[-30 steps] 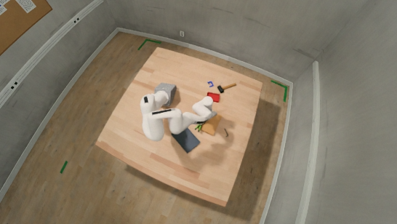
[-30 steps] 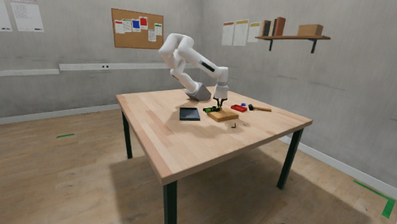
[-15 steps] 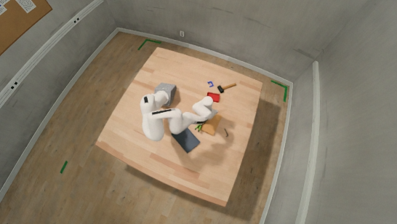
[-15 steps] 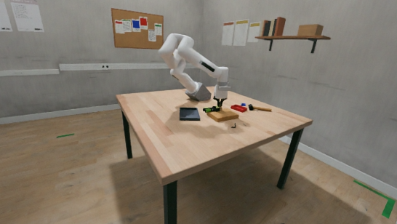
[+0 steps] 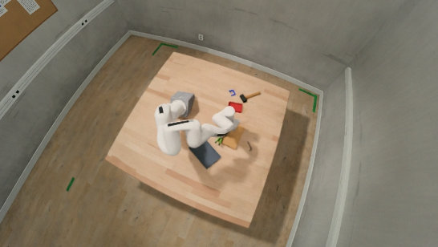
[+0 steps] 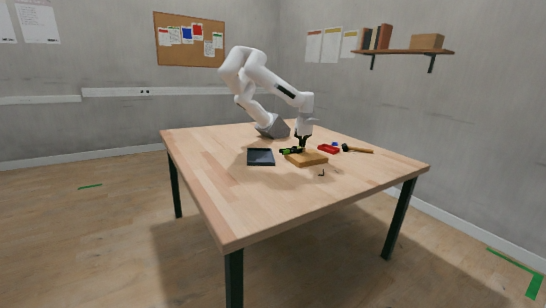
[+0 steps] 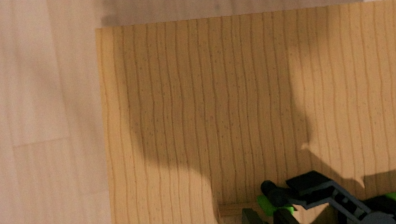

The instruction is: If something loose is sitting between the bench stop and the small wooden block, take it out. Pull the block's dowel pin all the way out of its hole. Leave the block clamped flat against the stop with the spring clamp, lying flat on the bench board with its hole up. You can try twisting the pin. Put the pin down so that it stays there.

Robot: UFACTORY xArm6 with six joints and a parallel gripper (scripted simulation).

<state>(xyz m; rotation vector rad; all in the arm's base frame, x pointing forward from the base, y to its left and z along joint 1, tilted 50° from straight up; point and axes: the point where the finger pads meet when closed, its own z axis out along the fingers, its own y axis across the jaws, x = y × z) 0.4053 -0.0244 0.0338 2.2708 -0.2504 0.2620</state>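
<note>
The tan bench board lies flat near the middle of the table. The black and green spring clamp sits at the board's edge nearest the arm. My gripper points straight down at that same edge, right beside the clamp. It is shut on the dowel pin, which is too small to make out between the fingers. A sliver of pale wood beside the clamp in the wrist view looks like the small block. The stop and the hole are hidden.
A dark flat tray lies next to the board. A red block, a small blue piece, a hammer and a small dark key lie around it.
</note>
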